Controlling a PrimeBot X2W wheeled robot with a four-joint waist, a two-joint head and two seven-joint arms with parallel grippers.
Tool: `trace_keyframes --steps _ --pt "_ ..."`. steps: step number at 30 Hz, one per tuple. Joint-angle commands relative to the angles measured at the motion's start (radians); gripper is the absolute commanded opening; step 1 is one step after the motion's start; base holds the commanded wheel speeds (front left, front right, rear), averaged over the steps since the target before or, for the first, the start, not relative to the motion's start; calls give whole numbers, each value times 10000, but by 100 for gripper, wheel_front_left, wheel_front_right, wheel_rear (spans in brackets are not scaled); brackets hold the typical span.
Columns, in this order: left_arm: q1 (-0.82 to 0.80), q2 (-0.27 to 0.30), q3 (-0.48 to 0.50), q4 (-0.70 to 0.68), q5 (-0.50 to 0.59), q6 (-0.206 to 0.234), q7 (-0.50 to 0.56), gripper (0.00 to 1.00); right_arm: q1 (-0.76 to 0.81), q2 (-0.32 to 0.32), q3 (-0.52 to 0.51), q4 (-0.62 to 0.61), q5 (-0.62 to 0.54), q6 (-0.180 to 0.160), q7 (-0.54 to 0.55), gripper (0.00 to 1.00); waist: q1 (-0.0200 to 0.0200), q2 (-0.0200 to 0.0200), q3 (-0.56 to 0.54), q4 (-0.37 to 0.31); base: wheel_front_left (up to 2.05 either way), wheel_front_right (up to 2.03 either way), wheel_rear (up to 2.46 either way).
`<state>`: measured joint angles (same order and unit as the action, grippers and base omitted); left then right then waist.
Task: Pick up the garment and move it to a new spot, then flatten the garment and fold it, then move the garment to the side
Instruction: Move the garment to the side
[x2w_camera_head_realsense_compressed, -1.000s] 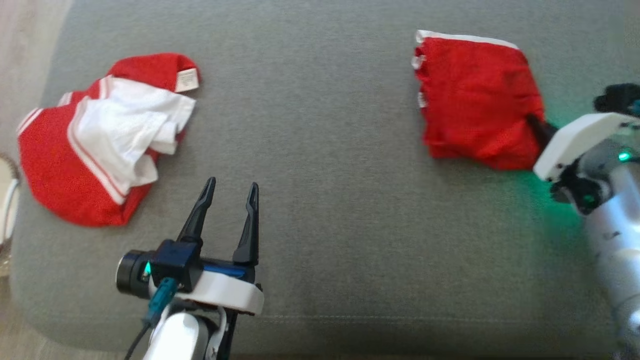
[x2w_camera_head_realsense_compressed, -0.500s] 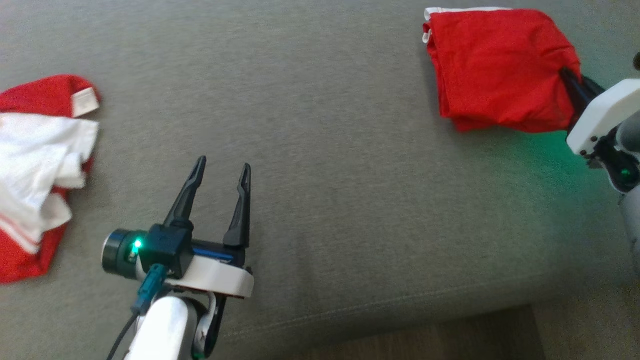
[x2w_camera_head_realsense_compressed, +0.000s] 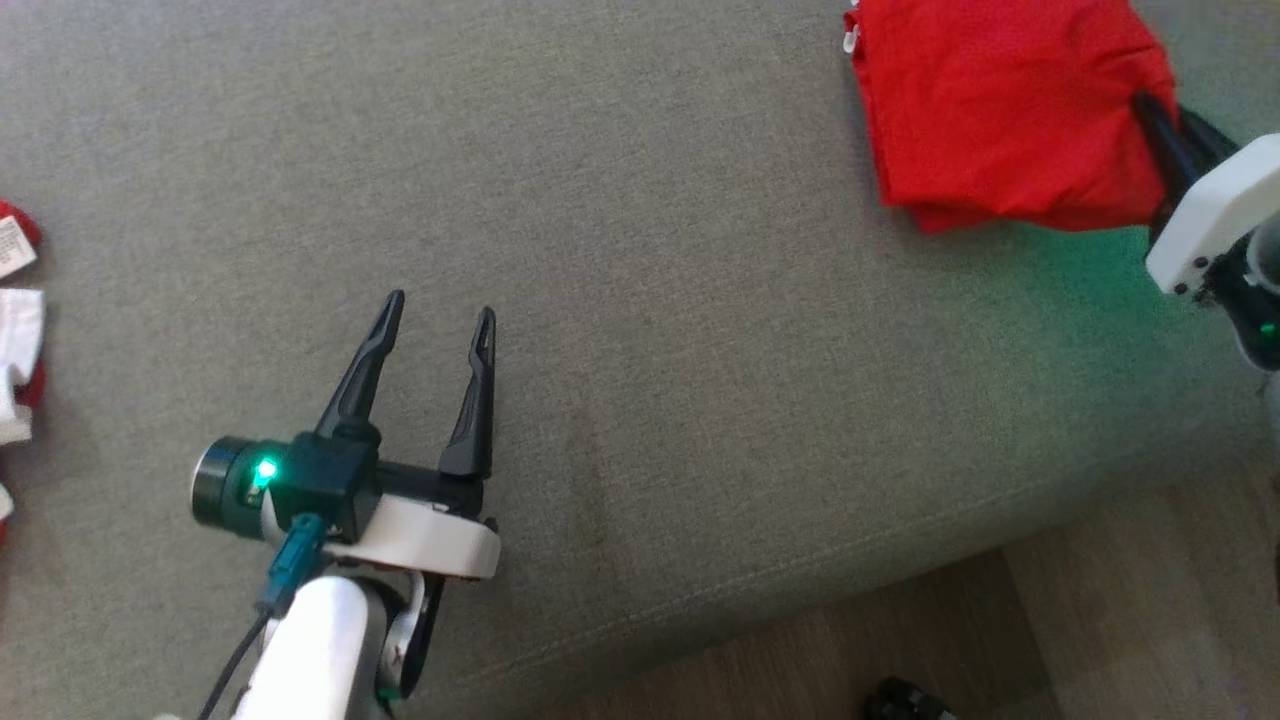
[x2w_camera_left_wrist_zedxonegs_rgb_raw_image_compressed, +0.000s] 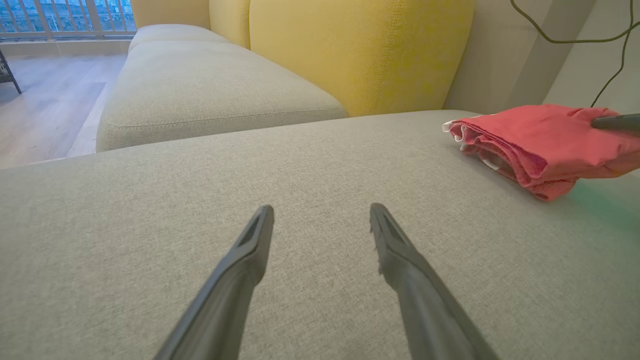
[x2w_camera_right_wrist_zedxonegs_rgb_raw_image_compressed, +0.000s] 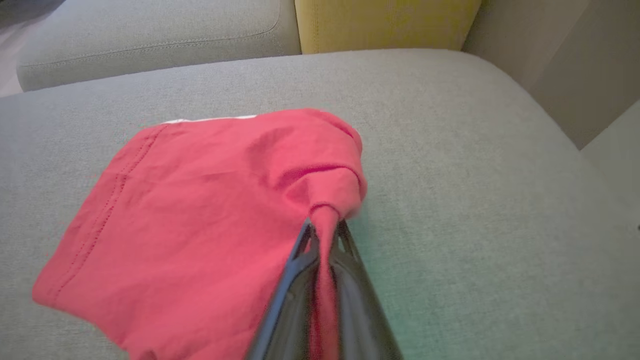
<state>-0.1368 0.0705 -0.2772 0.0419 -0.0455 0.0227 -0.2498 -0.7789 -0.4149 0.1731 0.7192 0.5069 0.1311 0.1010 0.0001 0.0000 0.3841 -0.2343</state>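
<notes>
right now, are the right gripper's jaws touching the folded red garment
Touching. The right wrist view shows the right gripper with its jaws shut on a bunched corner of the red garment, the cloth pinched between them.

Left gripper (x2w_camera_left_wrist_zedxonegs_rgb_raw_image_compressed: 321, 209) hangs low over the grey seat cushion (x2w_camera_left_wrist_zedxonegs_rgb_raw_image_compressed: 150, 210), its two dark fingers spread wide with bare fabric showing between them. Off to the right sits the red garment (x2w_camera_left_wrist_zedxonegs_rgb_raw_image_compressed: 540, 145), folded into a thick stack on that same cushion, and the right gripper (x2w_camera_left_wrist_zedxonegs_rgb_raw_image_compressed: 616, 123) pokes in from the edge, dark tip against the top of it. Behind, yellow back cushions (x2w_camera_left_wrist_zedxonegs_rgb_raw_image_compressed: 360, 50) and a second grey seat (x2w_camera_left_wrist_zedxonegs_rgb_raw_image_compressed: 210, 85) run off toward the wooden floor (x2w_camera_left_wrist_zedxonegs_rgb_raw_image_compressed: 45, 100).
</notes>
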Motion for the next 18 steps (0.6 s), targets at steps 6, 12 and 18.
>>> trace_keyframes --steps 6,12,18 --pt "-401 84 307 -359 64 -71 -120 100 -103 -334 -256 -439 -1178 -4 -619 0 -1 0 211 -39 0 0 0" --pt "-469 33 261 -334 12 -102 -120 100 -156 -304 -780 -516 -2450 -4 -1112 0 -1 0 303 45 0 0 0" --pt "-506 -6 277 -292 -31 -118 -120 100 -136 -139 -1420 -611 -3656 -4 -1244 0 -1 0 309 137 0 0 0"
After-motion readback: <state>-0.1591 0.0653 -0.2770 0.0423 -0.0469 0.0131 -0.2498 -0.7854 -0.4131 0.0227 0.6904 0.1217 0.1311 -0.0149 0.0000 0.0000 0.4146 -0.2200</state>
